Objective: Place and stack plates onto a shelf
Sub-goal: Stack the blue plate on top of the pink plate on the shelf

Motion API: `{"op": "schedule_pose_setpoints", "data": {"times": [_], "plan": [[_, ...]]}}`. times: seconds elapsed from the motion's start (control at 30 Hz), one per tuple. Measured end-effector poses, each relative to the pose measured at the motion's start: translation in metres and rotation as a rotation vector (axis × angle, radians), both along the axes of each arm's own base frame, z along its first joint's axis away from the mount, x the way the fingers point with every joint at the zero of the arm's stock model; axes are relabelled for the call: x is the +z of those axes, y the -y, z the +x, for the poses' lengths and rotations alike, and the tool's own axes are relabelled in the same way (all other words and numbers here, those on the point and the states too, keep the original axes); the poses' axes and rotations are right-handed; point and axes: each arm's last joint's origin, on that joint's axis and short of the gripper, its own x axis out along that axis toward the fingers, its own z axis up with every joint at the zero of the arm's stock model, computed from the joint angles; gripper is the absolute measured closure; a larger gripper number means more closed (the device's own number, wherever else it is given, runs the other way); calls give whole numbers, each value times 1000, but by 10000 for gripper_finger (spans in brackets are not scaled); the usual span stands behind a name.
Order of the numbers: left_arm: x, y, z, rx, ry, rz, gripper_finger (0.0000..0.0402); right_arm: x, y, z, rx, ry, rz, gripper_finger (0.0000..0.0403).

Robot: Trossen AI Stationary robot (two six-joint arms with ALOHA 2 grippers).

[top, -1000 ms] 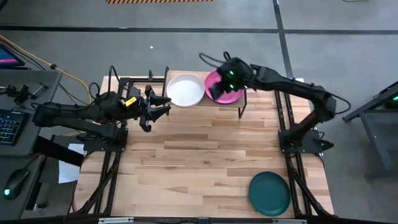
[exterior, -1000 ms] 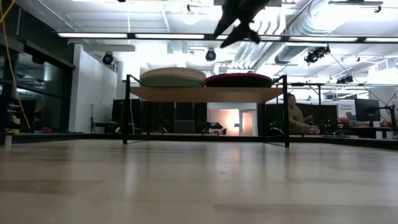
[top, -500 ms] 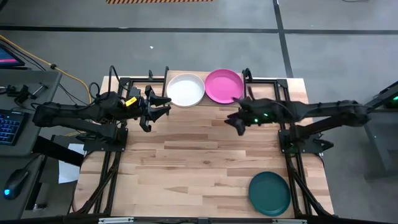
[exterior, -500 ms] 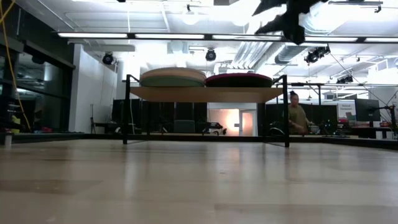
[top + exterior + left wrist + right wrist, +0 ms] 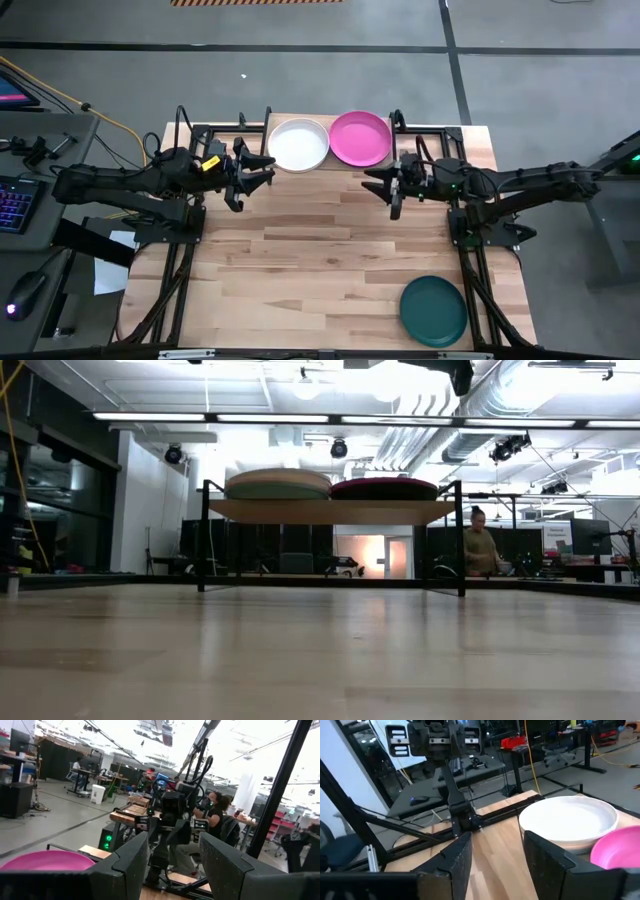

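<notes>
1. The right claw (image 5: pixel 386 186) was seen above the tabletop (image 5: pixel 320 250), just in front of the shelf's right end, its fingers spread apart with nothing held between them.
2. In the right wrist view the two dark fingers (image 5: pixel 457 857) were shown parted, with bare wood visible in the gap.
3. The left claw (image 5: pixel 262 168) was held beside the shelf's left end, well above the height of the white plate (image 5: pixel 298 144), its fingers likewise parted and empty.
4. In the left wrist view the left claw's fingers (image 5: pixel 131 862) were seen apart, and the opposite arm was framed between them, farther off.
5. The shelf (image 5: pixel 330 511) was placed at the far edge of the tabletop, its light board carried on thin black legs.
6. Two stacks were seen on the shelf in the low view: one topped by the white plate on the left, and one topped by the magenta pink plate (image 5: pixel 360 138) on the right, the two just beside each other.
7. How many plates lay under each top plate could not be told.
8. The dark teal plate (image 5: pixel 434 311) was left flat on the tabletop at the near right corner, well apart from the shelf and from both claws.
9. A person (image 5: pixel 482 550) was seen in the room beyond the tabletop.
</notes>
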Motion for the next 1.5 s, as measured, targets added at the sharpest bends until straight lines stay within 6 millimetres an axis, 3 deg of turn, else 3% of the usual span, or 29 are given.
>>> {"op": "schedule_pose_setpoints", "data": {"times": [0.13,0.67,0.8,0.97,1.13,1.3,1.5], "plan": [[0,0,0,-7,3,-23,234,1,0,0,-4,18,47,242],[0,0,0,-15,12,-57,234,1,-2,-2,84,-1,-37,242],[0,0,0,-11,12,-60,234,3,-4,-10,147,-69,89,242],[0,0,0,-11,11,-60,234,-3,-20,-18,328,-308,448,242],[0,0,0,-10,8,-60,234,-30,-60,-30,404,-671,718,242],[0,0,0,-10,6,-60,234,-64,-98,-51,222,-1050,722,242],[-1,0,0,-10,1,-60,234,-99,-125,-67,-99,-1372,685,242]]}}
